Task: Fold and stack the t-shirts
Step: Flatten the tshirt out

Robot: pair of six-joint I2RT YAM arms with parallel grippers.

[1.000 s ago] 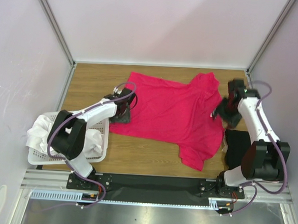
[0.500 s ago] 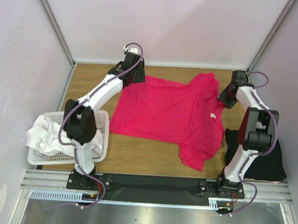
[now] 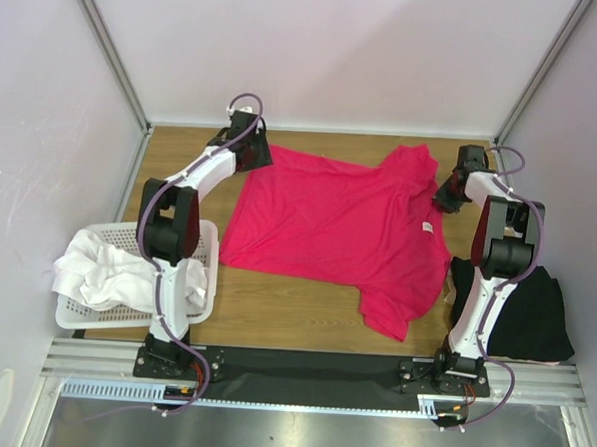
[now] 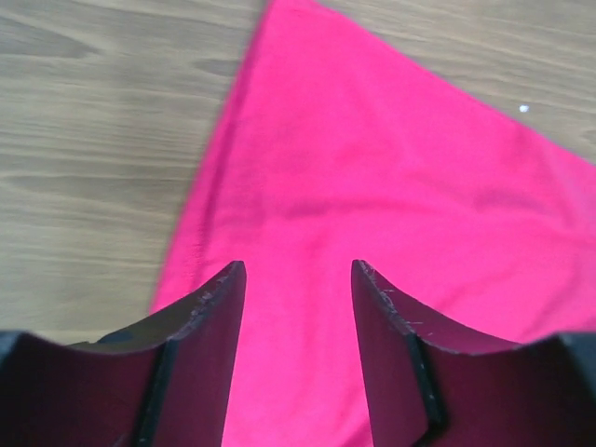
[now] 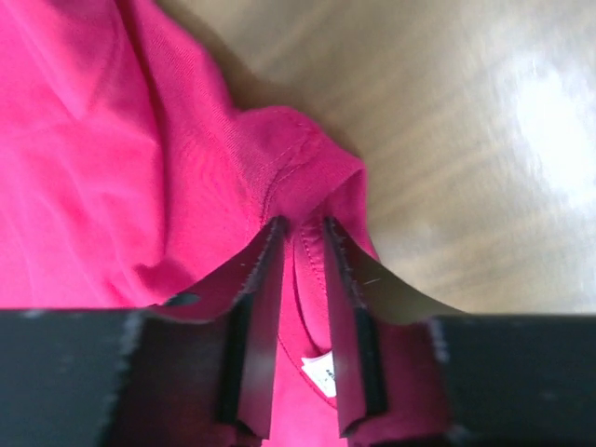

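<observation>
the crimson-pink t-shirt (image 3: pixel 329 220) lies spread out on the table (image 3: pixel 294 318), mostly flat but rumpled at its far right end by the neck label (image 3: pixel 427 228). the left jaws stand spread above the shirt's far left corner with cloth lying flat beneath them, gripping nothing. the right jaws are drawn nearly together on a raised fold at the shirt's far right edge, pinching that ridge. the black t-shirt (image 3: pixel 524 315) sits near the shirt's right side. the basket (image 3: pixel 68 317) with the white t-shirts (image 3: pixel 101 268) is off the shirt's near left.

the main risk is an uneven lift. if the right side pulls while the left corner is still loose, the shirt will likely drag and skew across the wood. the pinched fold looks bunched, so it may hold several layers, or slip free. the flat left corner gives little to bite, so a shallow close could miss it.
</observation>
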